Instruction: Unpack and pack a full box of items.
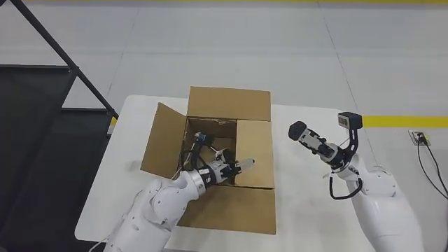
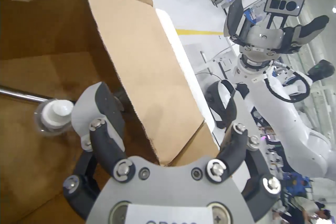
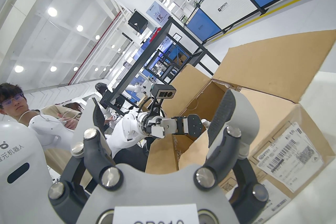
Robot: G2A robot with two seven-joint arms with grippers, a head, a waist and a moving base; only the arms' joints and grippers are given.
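1. Left gripper [image 2: 168, 96] is wide open, straddling the right flap [image 2: 147, 64] of the cardboard box [image 1: 229, 103], arm angled down into it.
2. White-capped clear plastic item [image 2: 53, 114] lies on the box floor by a metal rod [image 2: 21, 95]. It looks light and slick, so I'd pinch below the cap.
3. Right gripper [image 3: 162, 101], also open, hangs raised to the right of the box.

box [image 1: 229, 103] on table [image 1: 308, 189] | left gripper [image 1: 238, 166] in box, at its right flap | right gripper [image 1: 299, 133] right of box, apart
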